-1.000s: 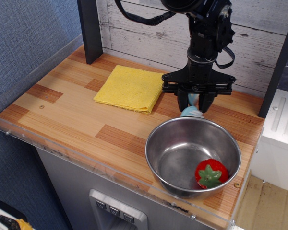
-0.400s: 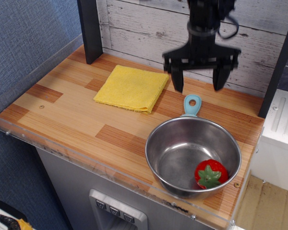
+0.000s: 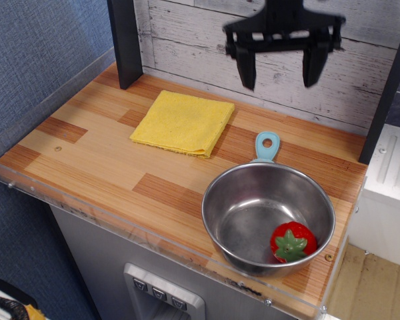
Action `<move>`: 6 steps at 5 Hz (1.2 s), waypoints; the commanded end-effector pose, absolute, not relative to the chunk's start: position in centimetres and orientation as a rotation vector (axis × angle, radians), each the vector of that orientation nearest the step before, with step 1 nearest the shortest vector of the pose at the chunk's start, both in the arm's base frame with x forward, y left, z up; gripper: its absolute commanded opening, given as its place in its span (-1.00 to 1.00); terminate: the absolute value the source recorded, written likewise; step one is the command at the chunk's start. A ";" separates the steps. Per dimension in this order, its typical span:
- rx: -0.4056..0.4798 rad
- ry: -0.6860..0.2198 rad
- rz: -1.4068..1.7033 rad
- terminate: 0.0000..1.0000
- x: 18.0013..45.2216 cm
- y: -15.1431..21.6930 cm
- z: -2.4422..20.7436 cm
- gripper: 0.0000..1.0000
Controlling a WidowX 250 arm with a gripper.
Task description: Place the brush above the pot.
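The light-blue brush (image 3: 266, 147) lies on the wooden counter just behind the pot's far rim, its handle with the hole pointing away; its bristle end is hidden by the rim. The pot (image 3: 217, 207) is a wide shiny steel bowl at the front right, with a red strawberry toy (image 3: 293, 241) inside. My gripper (image 3: 281, 75) hangs high above the brush, in front of the back wall, open wide and empty.
A folded yellow cloth (image 3: 182, 123) lies left of the brush. A dark post (image 3: 125, 41) stands at the back left, another at the right edge (image 3: 385, 93). A clear plastic lip (image 3: 120, 227) runs along the counter's front.
My gripper let go of the brush, opened wide and rose straight up. The brush stays on the counter behind the pot.
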State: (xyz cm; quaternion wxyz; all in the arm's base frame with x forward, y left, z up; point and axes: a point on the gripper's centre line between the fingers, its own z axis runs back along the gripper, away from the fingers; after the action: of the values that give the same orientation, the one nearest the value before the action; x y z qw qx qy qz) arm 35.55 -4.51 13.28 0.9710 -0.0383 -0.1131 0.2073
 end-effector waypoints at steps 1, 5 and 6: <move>-0.231 -0.268 0.230 -1.00 31.8 -1.9 18.4 1.00; 0.032 -0.152 0.106 -1.00 30.3 0.1 19.1 1.00; 0.021 -0.160 0.110 -1.00 30.5 -0.3 18.8 1.00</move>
State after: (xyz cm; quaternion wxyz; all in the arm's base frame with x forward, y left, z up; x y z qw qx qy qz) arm 30.84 -0.88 17.59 0.9964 0.0079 -0.0632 0.0563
